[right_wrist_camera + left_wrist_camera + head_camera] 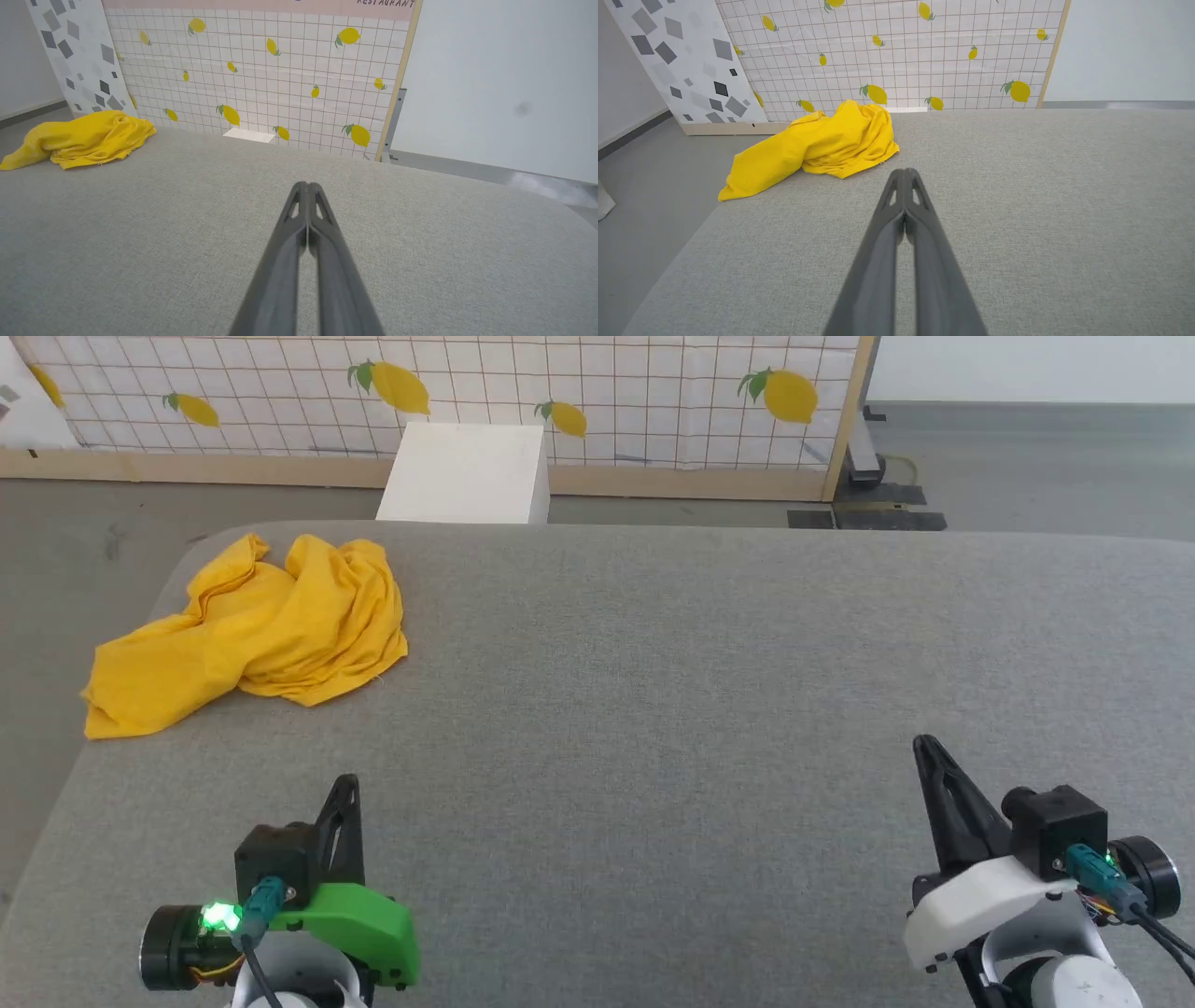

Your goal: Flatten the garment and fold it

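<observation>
The garment (257,630) is a mustard-yellow shirt lying in a crumpled heap at the far left corner of the grey padded table (672,691), one end hanging over the left edge. It lies ahead and to the left in the left wrist view (817,147) and at the far left of the right wrist view (81,137). No print shows on it. My left gripper (347,784) is shut and empty near the front left, well short of the heap (904,173). At the front right my right gripper (924,744) is also shut on nothing (307,185).
A white box (467,474) stands on the floor behind the table's far edge. A tiled panel with lemon prints (485,392) in a wooden frame runs along the back. Grey floor (56,551) borders the table on the left.
</observation>
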Robot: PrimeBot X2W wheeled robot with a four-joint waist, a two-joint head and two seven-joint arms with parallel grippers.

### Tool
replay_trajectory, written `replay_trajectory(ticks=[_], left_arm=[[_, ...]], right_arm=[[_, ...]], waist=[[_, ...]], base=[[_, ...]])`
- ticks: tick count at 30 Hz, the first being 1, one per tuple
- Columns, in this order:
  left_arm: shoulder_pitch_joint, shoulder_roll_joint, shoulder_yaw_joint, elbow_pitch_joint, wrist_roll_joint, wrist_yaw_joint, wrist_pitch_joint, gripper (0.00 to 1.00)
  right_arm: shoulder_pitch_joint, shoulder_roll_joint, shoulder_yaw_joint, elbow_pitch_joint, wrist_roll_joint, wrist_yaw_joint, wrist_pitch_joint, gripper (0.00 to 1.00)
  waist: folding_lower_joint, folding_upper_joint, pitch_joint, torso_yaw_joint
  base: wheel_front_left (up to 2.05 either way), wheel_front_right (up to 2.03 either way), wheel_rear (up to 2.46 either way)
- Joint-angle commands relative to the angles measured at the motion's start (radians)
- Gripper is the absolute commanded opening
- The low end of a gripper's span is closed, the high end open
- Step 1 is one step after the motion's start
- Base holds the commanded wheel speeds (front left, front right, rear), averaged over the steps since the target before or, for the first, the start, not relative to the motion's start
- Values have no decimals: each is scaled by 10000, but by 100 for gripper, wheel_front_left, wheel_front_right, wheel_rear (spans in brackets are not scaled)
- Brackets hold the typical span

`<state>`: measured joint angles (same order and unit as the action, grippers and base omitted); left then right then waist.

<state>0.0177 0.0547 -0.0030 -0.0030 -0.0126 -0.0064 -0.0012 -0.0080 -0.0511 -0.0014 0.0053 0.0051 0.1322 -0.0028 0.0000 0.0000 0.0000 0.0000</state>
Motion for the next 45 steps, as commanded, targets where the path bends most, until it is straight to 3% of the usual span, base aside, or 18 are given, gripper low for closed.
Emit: replay_trajectory(ticks=[1,21,22,45], left_arm=[[-177,-45,30,30,126,64,12,0],[-177,-45,30,30,126,64,12,0],[0,0,-4,0,0,0,0,100],[128,9,-66,31,-146,-120,-366,100]], right_arm=[[80,9,14,-53,-51,-15,28,0],[80,9,14,-53,-51,-15,28,0],[0,0,0,0,0,2,0,100],[2,1,-179,145,446,0,-362,100]], waist=[[0,0,0,0],[0,0,0,0],[0,0,0,0],[0,0,7,4]], base=[[0,0,0],[0,0,0],[0,0,0],[0,0,0]])
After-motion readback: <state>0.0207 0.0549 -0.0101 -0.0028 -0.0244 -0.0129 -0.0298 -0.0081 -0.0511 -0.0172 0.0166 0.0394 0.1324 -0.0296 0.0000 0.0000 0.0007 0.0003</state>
